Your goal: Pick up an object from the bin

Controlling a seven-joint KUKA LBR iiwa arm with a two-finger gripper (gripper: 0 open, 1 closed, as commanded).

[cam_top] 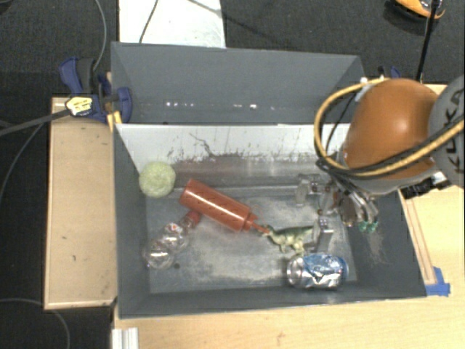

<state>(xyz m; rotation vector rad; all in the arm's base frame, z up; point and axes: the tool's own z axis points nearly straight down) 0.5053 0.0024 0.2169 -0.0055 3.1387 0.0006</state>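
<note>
My gripper (325, 222) hangs low in the right part of the bin, under the orange wrist cover. Just left of and below it lies a small green toy animal (290, 237), which looks to be touching or nearly touching the gripper's lower end. A crushed blue and silver can (317, 271) lies directly below the gripper, near the bin's front wall. A red-brown cylinder (216, 203) lies slanted in the middle of the bin, and its thin end points at the toy animal.
A pale green ball (157, 179) rests at the back left. A clear crumpled plastic piece (166, 244) lies at the front left, by the cylinder's left end. Bare bin floor lies between the plastic piece and the can.
</note>
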